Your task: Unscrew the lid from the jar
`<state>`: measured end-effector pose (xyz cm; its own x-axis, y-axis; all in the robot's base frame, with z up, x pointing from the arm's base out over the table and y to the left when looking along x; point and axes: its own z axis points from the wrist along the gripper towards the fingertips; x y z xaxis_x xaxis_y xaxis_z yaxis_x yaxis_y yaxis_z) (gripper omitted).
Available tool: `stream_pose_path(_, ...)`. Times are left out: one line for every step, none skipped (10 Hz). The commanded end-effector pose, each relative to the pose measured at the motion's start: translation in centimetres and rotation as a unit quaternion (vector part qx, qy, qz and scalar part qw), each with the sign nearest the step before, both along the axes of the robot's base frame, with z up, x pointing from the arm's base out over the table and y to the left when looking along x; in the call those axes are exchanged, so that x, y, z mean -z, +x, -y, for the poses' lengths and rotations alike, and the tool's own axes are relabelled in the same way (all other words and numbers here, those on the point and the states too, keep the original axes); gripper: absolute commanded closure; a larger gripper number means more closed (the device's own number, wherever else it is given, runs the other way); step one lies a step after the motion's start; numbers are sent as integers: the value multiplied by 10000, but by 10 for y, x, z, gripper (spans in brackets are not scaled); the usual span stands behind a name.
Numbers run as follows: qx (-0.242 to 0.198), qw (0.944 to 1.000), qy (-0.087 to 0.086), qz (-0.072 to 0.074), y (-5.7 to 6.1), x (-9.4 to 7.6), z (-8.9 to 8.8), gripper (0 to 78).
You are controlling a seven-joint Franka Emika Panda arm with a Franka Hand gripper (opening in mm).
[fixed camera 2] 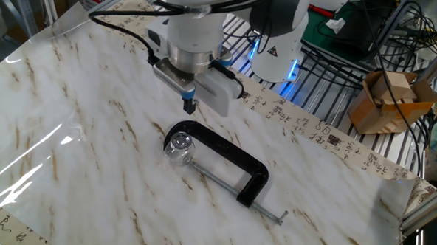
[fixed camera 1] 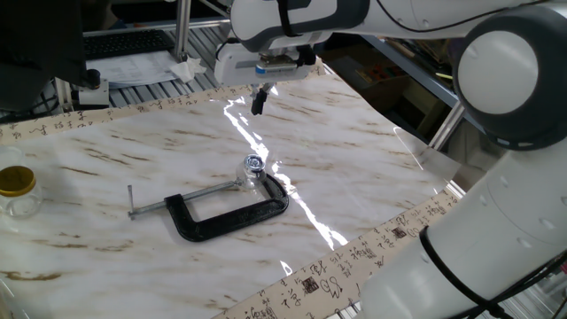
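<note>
Right at the middle of the marble-patterned tabletop [fixed camera 1: 133, 151] sits the jar [fixed camera 1: 254, 175] — a very small clear one, upright, with the lid [fixed camera 1: 255, 163] seated on top. In the other fixed view the jar [fixed camera 2: 179, 152] shows as a glassy blob and the lid [fixed camera 2: 180, 141] as a shiny silver disc, screwed down as far as can be seen.

The jar is held in the mouth of a black C-clamp [fixed camera 1: 232, 215] that lies flat on the tabletop. In one fixed view the clamp's screw rod runs off toward 9 o'clock from the jar, ending in a short crossbar; in the other fixed view the C-clamp [fixed camera 2: 235, 159] curves off toward 4 o'clock from the jar.

The end effector [fixed camera 1: 259, 102] hangs in the air at about 12 o'clock from the jar in one fixed view, well apart from it and touching nothing. Seen from the other side, the end effector [fixed camera 2: 190, 104] is also at roughly 12 o'clock from the lid, its dark fingers pressed together into one narrow tip with nothing between them.

Far off at 9 o'clock — near the tabletop's edge — stands a bigger clear jar with a yellow-gold lid [fixed camera 1: 16, 182].
</note>
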<state>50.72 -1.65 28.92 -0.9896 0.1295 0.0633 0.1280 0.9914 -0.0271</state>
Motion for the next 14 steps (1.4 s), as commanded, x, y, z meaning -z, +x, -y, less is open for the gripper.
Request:
stream_pose_path(-211, 9996, 51, 199, 2, 15, 6, 776)
stream_pose_path(-222, 9996, 58, 185, 2, 18, 6, 776)
stream_pose_path(-222, 9996, 51, 184, 2, 21, 6, 776)
stream_pose_path(-203, 9996, 34, 179, 2, 21, 6, 776)
stream_pose_path(-209, 9996, 34, 178, 2, 22, 6, 776)
stream_pose_path(-209, 9996, 29, 169, 2, 23, 7, 776)
stream_pose_path(-202, 9996, 25, 182, 1, 26, 7, 776)
stream_pose_path(-211, 9995, 30, 223, 1, 29, 7, 776)
stream_pose_path(-208, 9995, 33, 229, 1, 31, 7, 776)
stream_pose_path(-198, 9995, 28, 229, 1, 32, 8, 776)
stream_pose_path(-192, 9995, 23, 234, 1, 32, 8, 776)
stream_pose_path(-226, 9995, 35, 236, 1, 32, 8, 776)
stream_pose_path(-262, 9994, 40, 237, 1, 33, 8, 776)
stream_pose_path(-283, 9993, 42, 237, 1, 33, 8, 776)
